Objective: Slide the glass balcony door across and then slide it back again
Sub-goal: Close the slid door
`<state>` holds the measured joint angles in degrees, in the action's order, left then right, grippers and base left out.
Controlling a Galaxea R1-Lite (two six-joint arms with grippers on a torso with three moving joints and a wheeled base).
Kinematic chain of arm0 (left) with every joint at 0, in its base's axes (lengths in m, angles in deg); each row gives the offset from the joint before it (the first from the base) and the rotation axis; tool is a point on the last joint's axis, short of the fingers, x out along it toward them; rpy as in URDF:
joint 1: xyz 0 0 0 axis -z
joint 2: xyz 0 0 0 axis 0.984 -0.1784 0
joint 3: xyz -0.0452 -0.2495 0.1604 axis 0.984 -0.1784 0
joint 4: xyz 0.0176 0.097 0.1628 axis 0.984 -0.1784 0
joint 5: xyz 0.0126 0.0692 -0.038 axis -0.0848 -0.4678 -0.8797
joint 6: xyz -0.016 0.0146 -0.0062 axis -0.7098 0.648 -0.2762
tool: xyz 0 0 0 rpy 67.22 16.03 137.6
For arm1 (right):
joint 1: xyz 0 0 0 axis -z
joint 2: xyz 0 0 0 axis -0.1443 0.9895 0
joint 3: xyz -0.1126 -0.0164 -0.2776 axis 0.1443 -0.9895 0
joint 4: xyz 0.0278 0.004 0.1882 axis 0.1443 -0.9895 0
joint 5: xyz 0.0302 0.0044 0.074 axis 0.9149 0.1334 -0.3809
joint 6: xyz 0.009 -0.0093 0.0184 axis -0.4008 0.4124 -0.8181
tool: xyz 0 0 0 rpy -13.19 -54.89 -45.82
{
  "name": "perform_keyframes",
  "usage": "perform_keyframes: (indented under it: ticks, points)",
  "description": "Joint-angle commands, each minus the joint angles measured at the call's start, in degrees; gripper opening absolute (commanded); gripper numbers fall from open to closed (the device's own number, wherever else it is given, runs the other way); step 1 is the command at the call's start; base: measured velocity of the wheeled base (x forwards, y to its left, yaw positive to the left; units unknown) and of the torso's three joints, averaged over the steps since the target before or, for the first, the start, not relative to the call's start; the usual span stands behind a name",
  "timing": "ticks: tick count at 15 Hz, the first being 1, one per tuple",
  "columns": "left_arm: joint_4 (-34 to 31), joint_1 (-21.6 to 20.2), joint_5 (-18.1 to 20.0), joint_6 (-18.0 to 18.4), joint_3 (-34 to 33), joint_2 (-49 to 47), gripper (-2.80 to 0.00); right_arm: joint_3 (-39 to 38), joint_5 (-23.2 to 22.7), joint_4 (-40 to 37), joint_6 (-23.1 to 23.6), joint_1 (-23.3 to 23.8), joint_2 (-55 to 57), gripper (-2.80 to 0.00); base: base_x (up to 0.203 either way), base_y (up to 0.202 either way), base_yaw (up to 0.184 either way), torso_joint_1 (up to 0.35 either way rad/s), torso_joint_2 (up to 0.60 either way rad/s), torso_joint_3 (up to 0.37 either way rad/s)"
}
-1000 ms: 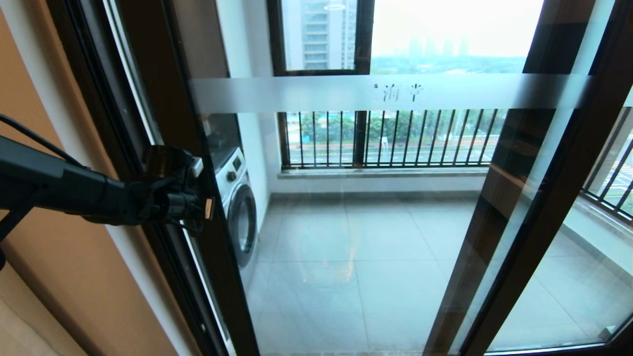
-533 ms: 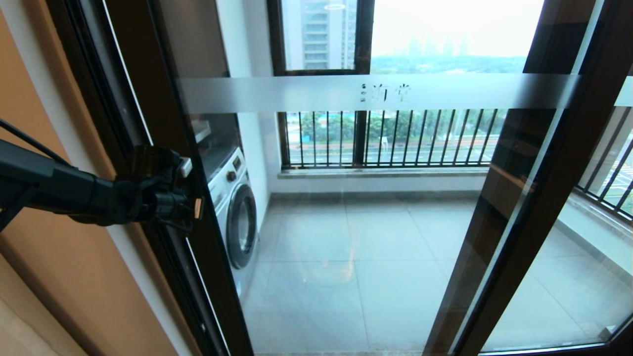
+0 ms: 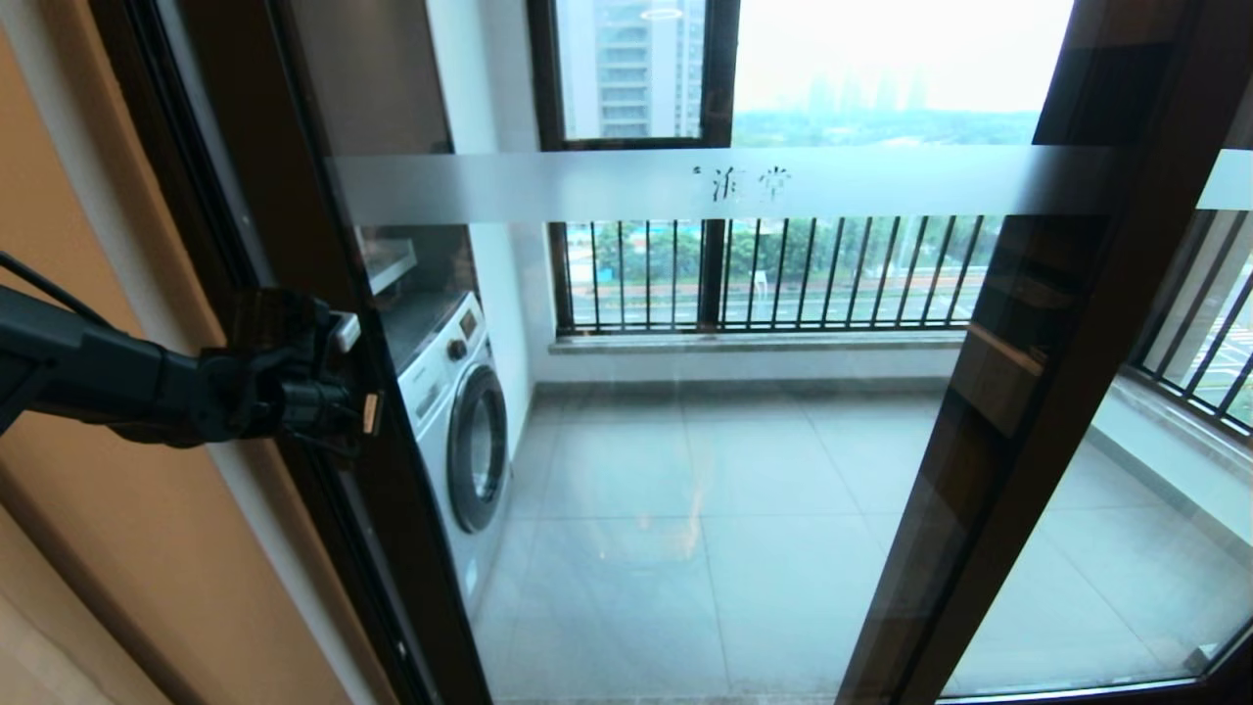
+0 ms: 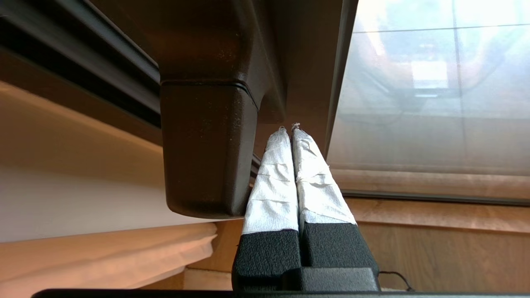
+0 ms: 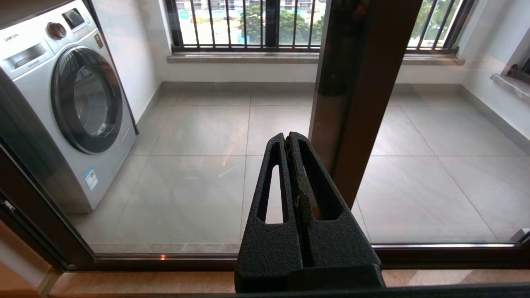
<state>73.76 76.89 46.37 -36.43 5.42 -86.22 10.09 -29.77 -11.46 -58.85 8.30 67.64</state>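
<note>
- Grey floor tiles [image 3: 685, 509] are covering the balcony beyond the glass, reflecting pale daylight.
- A silver front-loading washing machine [image 3: 460, 431] is standing against the white wall on the balcony's left side, its round porthole facing the room.
- Behind it all, the black-framed outer window [image 3: 715, 147] with vertical railing bars [image 3: 783, 274] is showing trees, a road and a tall building.
- Warm tan wall [image 3: 108, 529] is filling the near left, and a wooden floor strip [image 5: 145, 283] is lying along the door track.
- The glass balcony door [image 3: 636, 392] is standing in the middle of the head view, its dark brown frame leaning at left and right, its frosted band [image 3: 724, 184] carrying two Chinese characters.
- The left gripper [image 4: 289, 128] is reaching in from the left at the door's left frame edge, its white-taped fingers [image 4: 273, 182] pressed together with nothing between them, tips against the frame beside a dark brown handle [image 4: 207, 145].
- The right gripper [image 5: 289, 140] is hanging low before the glass, its black fingers together and empty.
</note>
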Motion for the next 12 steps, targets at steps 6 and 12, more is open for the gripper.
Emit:
perform_keyframes:
  ticks: [6, 12]
  points:
    - [0.13, -3.6, 0.65, 1.01, 1.1, -2.23, -2.8, 0.0, -0.02, -0.02, 0.04, 0.0, 0.07, -2.8, 0.0, 0.0, 0.0, 0.0, 0.0, 0.0]
    - [0.1, -6.15, 1.26, 2.36, 1.95, -2.76, -2.8, 0.04, -0.02, -0.02, 0.04, 0.0, 0.07, -2.8, 0.0, 0.0, 0.0, 0.0, 0.0, 0.0]
